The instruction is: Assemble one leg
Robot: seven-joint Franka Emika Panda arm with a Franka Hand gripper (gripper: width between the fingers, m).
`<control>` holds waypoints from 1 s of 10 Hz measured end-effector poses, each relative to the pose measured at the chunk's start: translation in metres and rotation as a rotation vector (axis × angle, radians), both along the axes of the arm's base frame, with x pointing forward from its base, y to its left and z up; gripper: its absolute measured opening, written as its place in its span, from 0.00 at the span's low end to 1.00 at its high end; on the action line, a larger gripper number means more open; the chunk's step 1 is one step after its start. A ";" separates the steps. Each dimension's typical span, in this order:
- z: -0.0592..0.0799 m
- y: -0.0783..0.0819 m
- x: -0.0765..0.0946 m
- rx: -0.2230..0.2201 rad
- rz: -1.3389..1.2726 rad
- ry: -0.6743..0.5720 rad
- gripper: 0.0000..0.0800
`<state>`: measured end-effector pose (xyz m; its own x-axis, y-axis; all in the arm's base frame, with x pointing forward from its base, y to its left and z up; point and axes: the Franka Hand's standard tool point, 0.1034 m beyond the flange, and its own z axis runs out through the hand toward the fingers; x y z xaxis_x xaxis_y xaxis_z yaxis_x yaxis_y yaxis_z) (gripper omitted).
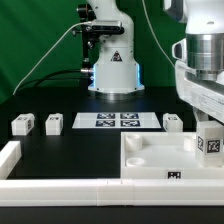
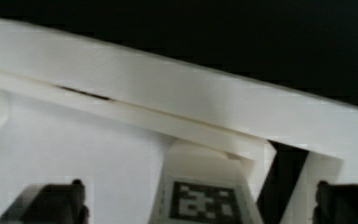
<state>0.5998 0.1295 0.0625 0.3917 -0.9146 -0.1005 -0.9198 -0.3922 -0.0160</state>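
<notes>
A large white tray (image 1: 150,153) lies at the front on the exterior view's right. A small white leg (image 1: 210,143) with a black-and-white marker stands upright at the tray's corner on that side. My gripper (image 1: 208,128) hangs right over it. In the wrist view the leg (image 2: 208,190) stands midway between my dark fingertips (image 2: 55,205), with a gap on each side. The gripper (image 2: 201,205) is open around it and does not touch it. The tray's rim (image 2: 140,100) runs slantwise behind the leg. Three more legs (image 1: 22,124) (image 1: 53,123) (image 1: 172,121) lie on the black table.
The marker board (image 1: 115,120) lies flat in the middle, behind the tray. The robot base (image 1: 112,65) stands behind it with cables. A white rail (image 1: 60,186) runs along the front edge and turns up at the exterior view's left (image 1: 9,155).
</notes>
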 end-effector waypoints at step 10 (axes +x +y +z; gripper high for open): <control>-0.001 -0.015 0.003 0.015 1.240 -0.116 0.81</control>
<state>0.6025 0.1148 0.0617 0.9967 0.0793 -0.0150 0.0778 -0.9934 -0.0839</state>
